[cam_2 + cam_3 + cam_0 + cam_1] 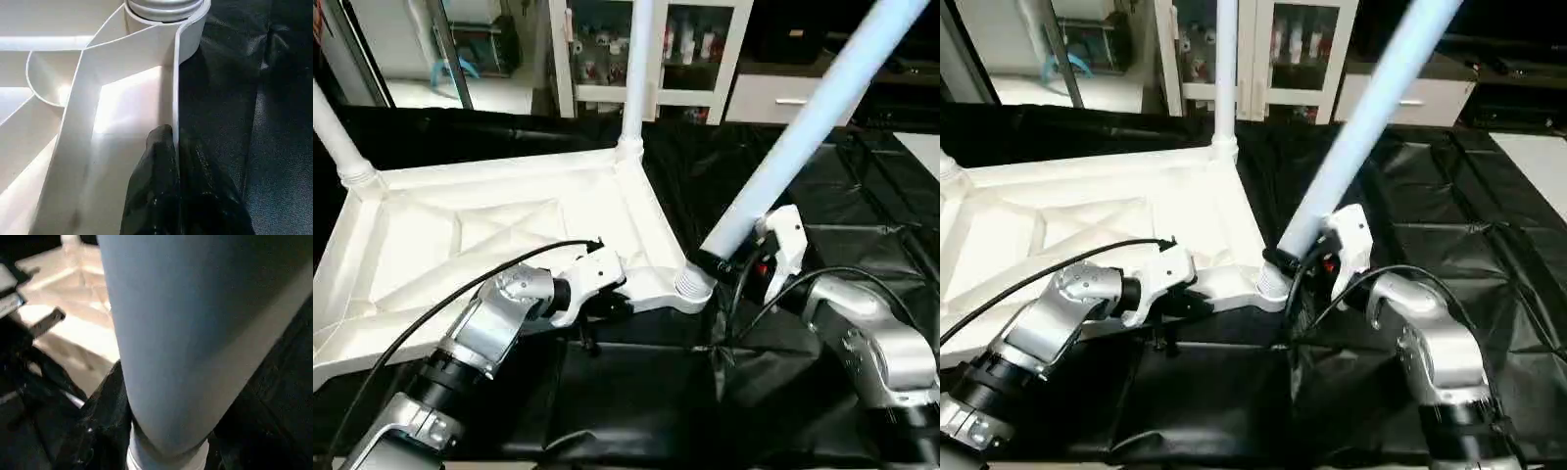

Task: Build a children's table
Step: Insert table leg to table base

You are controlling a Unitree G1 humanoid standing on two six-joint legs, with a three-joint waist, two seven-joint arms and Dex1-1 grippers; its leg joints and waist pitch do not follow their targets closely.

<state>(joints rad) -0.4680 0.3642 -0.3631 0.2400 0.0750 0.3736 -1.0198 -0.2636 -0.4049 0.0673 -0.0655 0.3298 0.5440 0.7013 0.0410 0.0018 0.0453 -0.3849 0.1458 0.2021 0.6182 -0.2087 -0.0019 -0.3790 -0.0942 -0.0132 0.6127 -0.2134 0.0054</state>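
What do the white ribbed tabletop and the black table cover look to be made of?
White ribbed tabletop: moulded plastic by the look, smooth semi-gloss, with thin cast ribs and round corner sockets. Black table cover: probably thin plastic sheeting; it wrinkles and gives glossy highlights along the creases.

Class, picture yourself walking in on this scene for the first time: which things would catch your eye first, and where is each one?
First, the long white leg slanting up toward the right, its lower end at the tabletop's near right corner socket and gripped low down by the right gripper. Next, the white ribbed tabletop lying underside up on the black-covered work table, two more legs standing at its far corners. The left gripper pinches the tabletop's near edge wall.
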